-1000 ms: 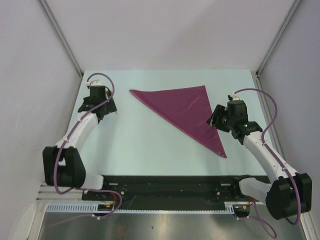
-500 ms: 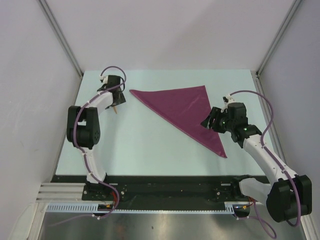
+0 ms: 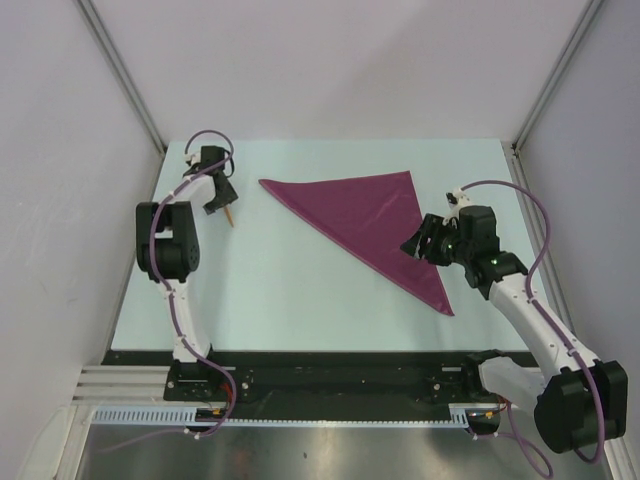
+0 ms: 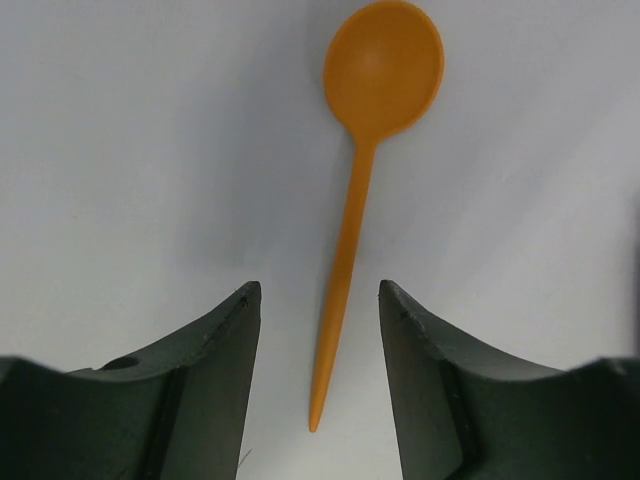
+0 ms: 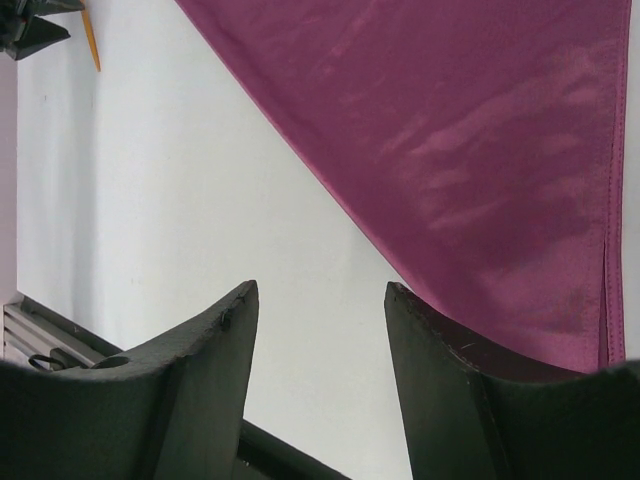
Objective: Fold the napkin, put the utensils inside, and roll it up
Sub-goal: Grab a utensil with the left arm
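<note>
- The left arm reaches far up the left side of the table (image 3: pixel 300 290), its elbow raised. The left gripper (image 3: pixel 217 203) points down at the far-left corner area.
- The right arm stretches forward from its base, and the right gripper (image 3: pixel 414 243) hangs over the napkin's right edge.
- A second ago the left arm was folded by the table's left edge. It has since swung down and in over the spoon, and its jaws have narrowed. The right arm has crept slightly toward the cloth, while the napkin lies unmoved.
- The orange spoon (image 4: pixel 349 225) lies flat, bowl away from the wrist. Its handle runs between the left fingers (image 4: pixel 215 350), which stand partly open with a gap on each side and hold nothing.
- The napkin (image 3: pixel 370 220), folded into a triangle, lies right of the spoon and well apart from it.
- The right jaws are parted and empty; the cloth's edge runs just beyond the fingers (image 5: pixel 440 350).
</note>
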